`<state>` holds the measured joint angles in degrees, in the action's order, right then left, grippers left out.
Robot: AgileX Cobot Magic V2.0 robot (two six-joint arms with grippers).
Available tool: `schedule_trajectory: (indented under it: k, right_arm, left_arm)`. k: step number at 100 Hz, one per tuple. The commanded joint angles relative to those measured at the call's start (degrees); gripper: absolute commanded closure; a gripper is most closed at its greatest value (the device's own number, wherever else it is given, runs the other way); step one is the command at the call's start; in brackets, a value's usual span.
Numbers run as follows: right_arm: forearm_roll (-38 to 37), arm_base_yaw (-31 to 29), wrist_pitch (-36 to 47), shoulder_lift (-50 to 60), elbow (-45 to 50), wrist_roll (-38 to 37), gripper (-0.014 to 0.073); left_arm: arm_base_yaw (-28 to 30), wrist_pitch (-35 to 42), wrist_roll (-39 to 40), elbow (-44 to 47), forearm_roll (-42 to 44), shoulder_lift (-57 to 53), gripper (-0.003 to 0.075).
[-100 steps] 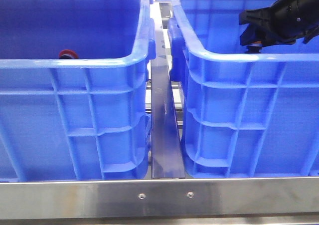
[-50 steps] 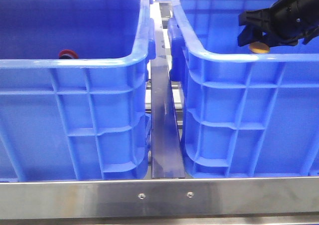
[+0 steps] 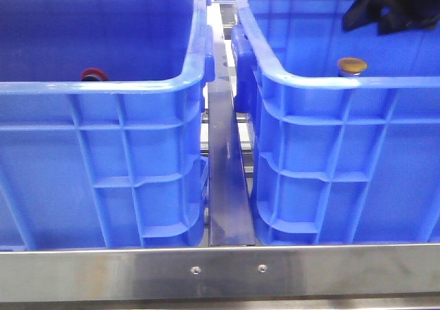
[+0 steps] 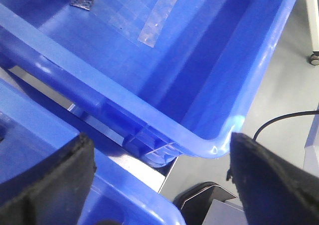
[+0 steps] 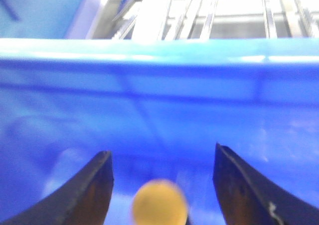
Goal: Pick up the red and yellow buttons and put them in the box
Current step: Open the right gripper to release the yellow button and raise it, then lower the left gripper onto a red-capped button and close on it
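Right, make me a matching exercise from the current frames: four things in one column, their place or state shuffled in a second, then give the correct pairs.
Things:
1. yellow button
2. red button
3. right gripper
4. left gripper

Place or state:
A. open, above the rim of a blue crate, nothing between its fingers
B. inside the left crate, just visible over its near rim
C. inside the right crate, no fingers touching it
D. open, above the yellow button

Pairs: 1-C, 2-B, 3-D, 4-A
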<state>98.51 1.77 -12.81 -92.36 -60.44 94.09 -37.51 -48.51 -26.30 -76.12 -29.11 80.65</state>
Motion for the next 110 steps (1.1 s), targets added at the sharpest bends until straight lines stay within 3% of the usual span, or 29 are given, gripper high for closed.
schedule_trajectory:
  k: [1,14,33,52,72,96,110]
  right_arm:
    - [1.33,-0.31,-1.28,7.99,1.74,0.70,0.0127]
    - [1.33,-0.31,-1.32,17.15,7.14,0.70,0.0129]
    - [1.33,-0.31,-1.15,29.03,13.45,0.70,0.0129]
    - [1.68,-0.31,-0.88,35.24,15.40,0.70,0.0129]
    - [2.09,-0.31,-0.88,35.28,15.40,0.70,0.0129]
    - [2.09,-0.31,-0.94,35.30,15.40,0.70,0.0129]
    - [2.09,-0.31,-0.94,35.30,15.40,0.70,0.0129]
  left_arm:
    - [-0.38,2.62,-0.07,-1.93,-2.05,-1.97,0.0194]
    - [-0.04,3.46,0.82,-1.93,-1.49,-2.34,0.0194]
    - [4.71,4.94,12.63,-1.93,3.01,-3.38,0.0195]
    - [10.25,5.19,28.36,-1.93,17.91,-3.12,0.0195]
    - [12.21,3.53,46.37,-1.93,39.83,0.22,0.0195]
    - [15.38,4.33,50.20,-1.93,44.10,7.99,0.0195]
    - [18.17,7.89,49.35,-1.93,39.41,11.63,0.0195]
